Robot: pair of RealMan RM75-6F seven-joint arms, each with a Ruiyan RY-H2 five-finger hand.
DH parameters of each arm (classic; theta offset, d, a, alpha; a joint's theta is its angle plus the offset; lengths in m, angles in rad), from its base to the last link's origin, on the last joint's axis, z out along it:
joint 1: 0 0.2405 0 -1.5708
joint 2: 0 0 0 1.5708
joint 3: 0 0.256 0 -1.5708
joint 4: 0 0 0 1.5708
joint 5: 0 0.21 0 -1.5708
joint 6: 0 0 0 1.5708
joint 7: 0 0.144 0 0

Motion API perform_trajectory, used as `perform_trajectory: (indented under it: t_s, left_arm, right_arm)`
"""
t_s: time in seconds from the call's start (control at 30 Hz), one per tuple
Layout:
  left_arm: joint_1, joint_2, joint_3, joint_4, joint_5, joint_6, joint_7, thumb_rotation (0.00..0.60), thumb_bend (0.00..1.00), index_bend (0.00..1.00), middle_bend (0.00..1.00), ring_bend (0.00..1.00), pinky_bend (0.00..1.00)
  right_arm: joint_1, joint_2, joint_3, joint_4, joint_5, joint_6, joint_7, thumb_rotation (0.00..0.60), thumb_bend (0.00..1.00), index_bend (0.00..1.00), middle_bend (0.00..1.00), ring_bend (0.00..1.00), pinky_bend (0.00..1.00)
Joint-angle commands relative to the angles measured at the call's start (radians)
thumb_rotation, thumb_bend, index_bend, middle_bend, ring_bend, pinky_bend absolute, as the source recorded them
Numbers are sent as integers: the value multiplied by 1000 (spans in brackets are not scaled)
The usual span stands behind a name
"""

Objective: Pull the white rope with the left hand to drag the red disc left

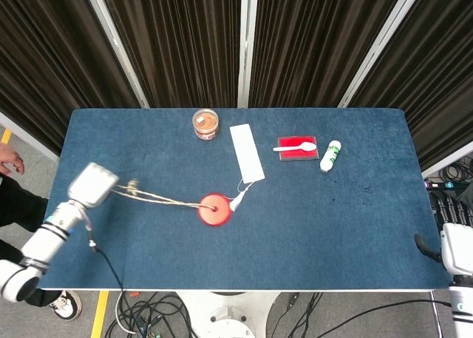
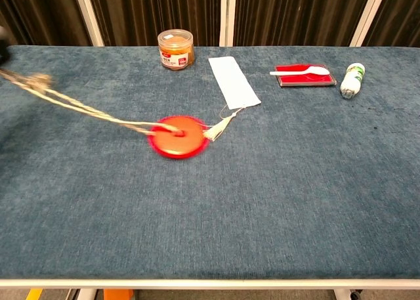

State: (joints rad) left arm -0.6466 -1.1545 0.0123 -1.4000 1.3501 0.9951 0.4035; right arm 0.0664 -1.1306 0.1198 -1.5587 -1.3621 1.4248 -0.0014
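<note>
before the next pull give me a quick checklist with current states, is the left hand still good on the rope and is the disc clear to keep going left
1. Left hand holds the white rope: ok in the head view, where the rope runs right up to the hand; the fingers themselves are hidden.
2. Rope taut between hand and red disc: ok, it runs in a straight line.
3. Rope attached at the disc's centre: ok in the chest view.
4. Table left of the disc free of objects: ok, only the rope crosses it.
5. Room for the hand to travel left: not ok, it is already near the table's left edge.
6. Right hand out of the way: ok, beyond the right edge.
</note>
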Motion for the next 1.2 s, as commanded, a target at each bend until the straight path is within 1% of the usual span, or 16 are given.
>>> perform_trajectory:
  t_s: [0.03, 0.23, 0.4, 0.57, 0.63, 0.7, 0.73, 0.8, 0.87, 0.93, 0.97, 1.0, 1.03, 1.07, 1.1, 1.2]
  left_arm:
    - [47, 57, -2, 29, -68, 4, 12, 600, 349, 764, 984, 784, 762]
    - [80, 85, -24, 63, -149, 9, 29, 600, 348, 765, 984, 784, 763]
    - [89, 74, -46, 59, -285, 2, 172, 600, 348, 765, 984, 786, 763]
    - [91, 45, -66, 45, -334, 62, 273, 600, 347, 766, 985, 789, 772]
    - [93, 30, -79, 37, -325, 94, 268, 600, 346, 765, 985, 789, 772]
    - [99, 11, -101, 14, -277, 131, 178, 600, 344, 765, 985, 789, 774]
    - [105, 2, -114, -1, -239, 149, 91, 600, 342, 765, 984, 789, 773]
    - [112, -40, -128, -8, -121, 174, -153, 600, 338, 765, 984, 789, 772]
    - [107, -49, -116, -20, -16, 157, -384, 600, 325, 757, 966, 766, 753]
    - [87, -35, -85, -29, 45, 93, -502, 600, 281, 679, 861, 639, 666]
    - [65, -12, -58, -45, 63, 19, -533, 600, 249, 563, 728, 509, 577]
    - [27, 32, -26, -81, 70, -103, -559, 600, 214, 381, 495, 312, 434]
    - [0, 57, -18, -104, 65, -170, -568, 600, 185, 217, 253, 140, 293]
    - [-9, 60, -18, -110, 65, -186, -563, 600, 163, 119, 81, 34, 197]
    - [-12, 59, -18, -111, 68, -189, -555, 600, 146, 95, 14, 1, 152]
    - [3, 65, -16, -126, 87, -149, -544, 600, 87, 80, 0, 0, 118]
  right_arm:
    - [0, -1, -1, -1, -1, 1, -2, 600, 210, 0, 4, 0, 0]
    - [3, -4, -3, -6, -2, -1, -10, 600, 211, 0, 4, 0, 0]
    - [2, -2, -2, -6, 4, -2, -12, 600, 212, 0, 4, 0, 0]
    - [4, -4, -6, -5, 10, -13, -14, 600, 211, 0, 4, 0, 0]
    - [3, -4, -6, -4, 11, -12, -14, 600, 211, 0, 5, 0, 0]
    - [4, -4, -4, -4, 14, -12, -14, 600, 212, 0, 5, 0, 0]
    - [4, -4, -4, -4, 15, -13, -14, 600, 212, 0, 5, 0, 0]
    - [5, -5, -5, -4, 15, -15, -16, 600, 212, 0, 5, 0, 0]
    - [6, -5, -6, -7, 15, -17, -18, 600, 212, 0, 5, 0, 0]
    - [6, -6, -6, -6, 15, -18, -17, 600, 212, 0, 5, 0, 0]
    - [7, -6, -6, -6, 16, -19, -17, 600, 212, 0, 5, 0, 0]
    - [7, -6, -6, -6, 17, -21, -16, 600, 212, 0, 5, 0, 0]
    - [7, -6, -6, -4, 20, -22, -14, 600, 212, 0, 4, 0, 0]
    - [6, -6, -5, -3, 21, -22, -12, 600, 212, 0, 4, 0, 0]
    - [5, -6, -5, -1, 23, -23, -10, 600, 212, 0, 4, 0, 0]
    - [4, -3, -6, 4, 33, -30, -6, 600, 212, 0, 5, 0, 0]
